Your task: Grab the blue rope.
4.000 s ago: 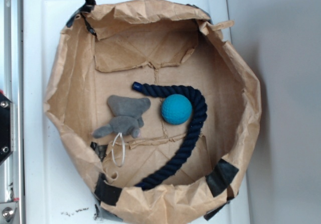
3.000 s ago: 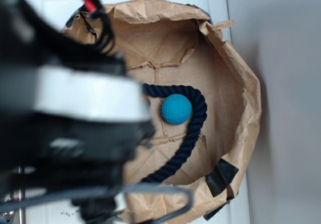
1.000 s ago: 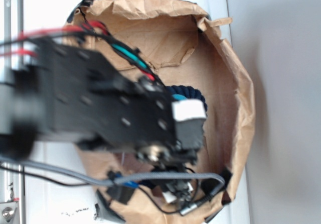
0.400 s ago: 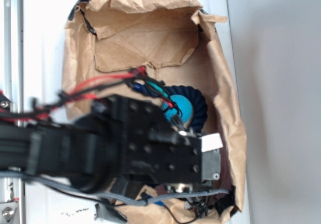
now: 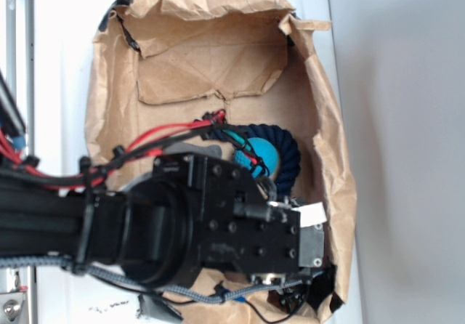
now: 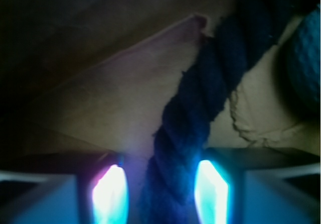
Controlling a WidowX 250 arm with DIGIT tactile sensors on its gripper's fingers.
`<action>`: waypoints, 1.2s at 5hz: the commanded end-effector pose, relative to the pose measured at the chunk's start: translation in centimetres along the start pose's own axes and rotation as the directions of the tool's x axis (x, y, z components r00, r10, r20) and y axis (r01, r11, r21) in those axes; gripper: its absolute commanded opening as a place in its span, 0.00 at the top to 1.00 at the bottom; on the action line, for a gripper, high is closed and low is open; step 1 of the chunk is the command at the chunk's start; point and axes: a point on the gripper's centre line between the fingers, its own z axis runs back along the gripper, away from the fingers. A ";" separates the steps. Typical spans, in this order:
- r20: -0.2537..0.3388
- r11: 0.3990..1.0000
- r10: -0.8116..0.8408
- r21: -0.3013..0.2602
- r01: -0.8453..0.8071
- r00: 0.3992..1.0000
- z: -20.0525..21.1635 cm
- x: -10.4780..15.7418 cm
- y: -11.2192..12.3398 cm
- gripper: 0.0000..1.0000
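Having dropped deeper into the paper bag (image 5: 323, 120) over the last moment, we are straddling the blue rope (image 6: 200, 108) with our gripper (image 6: 161, 191), jaws spread apart either side of it, beside the teal ball (image 5: 265, 153); closing looks next.

Arm (image 5: 182, 229) covers paper bag (image 5: 320, 120); blue rope (image 5: 289, 153) curls around ball (image 5: 263, 155).

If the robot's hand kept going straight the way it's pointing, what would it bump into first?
Most likely the blue rope. In the wrist view it runs right between the two fingers of the open hand, with the paper bag floor beneath. How close it is stays unclear.
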 end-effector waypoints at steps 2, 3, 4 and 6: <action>-0.035 0.990 -0.010 -0.137 0.005 0.999 4.0 1.4 0.3 1.00; -0.073 0.982 -0.003 -0.189 -0.011 0.997 6.9 2.2 1.3 1.00; -0.098 0.973 0.017 -0.228 -0.039 0.995 10.2 2.7 2.3 1.00; -0.244 0.953 -0.031 -0.299 -0.045 0.969 15.4 3.6 3.8 1.00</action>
